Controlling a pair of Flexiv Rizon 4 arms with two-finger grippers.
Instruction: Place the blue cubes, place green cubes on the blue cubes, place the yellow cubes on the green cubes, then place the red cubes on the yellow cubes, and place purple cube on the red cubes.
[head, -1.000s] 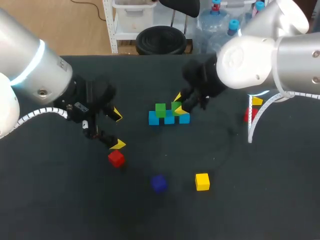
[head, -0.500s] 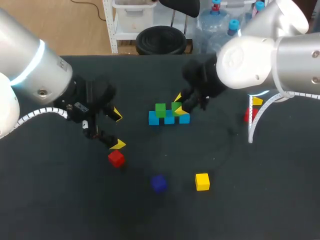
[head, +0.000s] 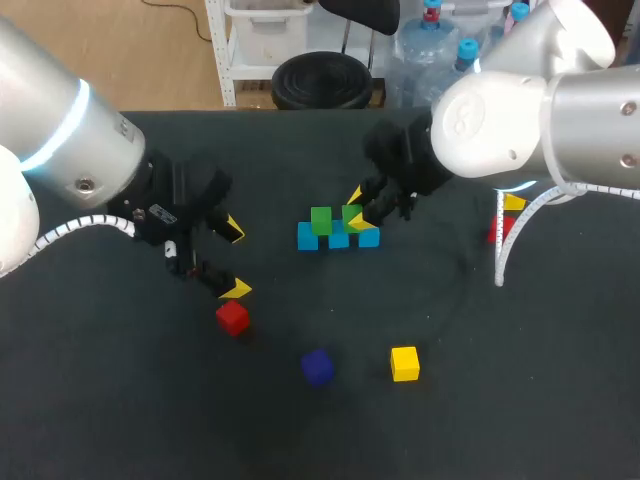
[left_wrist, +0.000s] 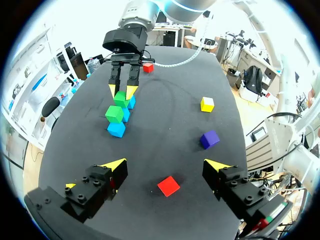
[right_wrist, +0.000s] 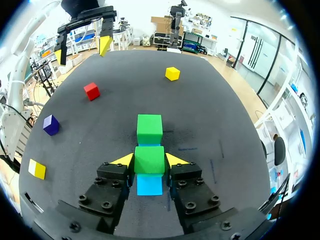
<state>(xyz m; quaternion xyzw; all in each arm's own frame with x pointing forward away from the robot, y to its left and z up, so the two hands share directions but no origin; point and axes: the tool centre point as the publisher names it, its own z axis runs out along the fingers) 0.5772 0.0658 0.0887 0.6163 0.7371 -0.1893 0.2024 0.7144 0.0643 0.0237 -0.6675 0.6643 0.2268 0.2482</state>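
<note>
R gripper (head: 357, 208) grips green cube (right_wrist: 149, 159) squarely atop blue cubes (head: 307, 237) mid-frame, ready to let go; L gripper (head: 235, 258) gapes open just above red cube (head: 232, 317).

1 table with flat, matte black top (head: 520, 400); wide, plain, unpatterned. Far edge straight in head view. Faint pale curved scuff marks on surface, right of middle. Same surface (right_wrist: 200, 100) lightly speckled close up.

A black, matte surface (head: 120, 420) fills the scene under even light, faint pale smudges near its middle.
</note>
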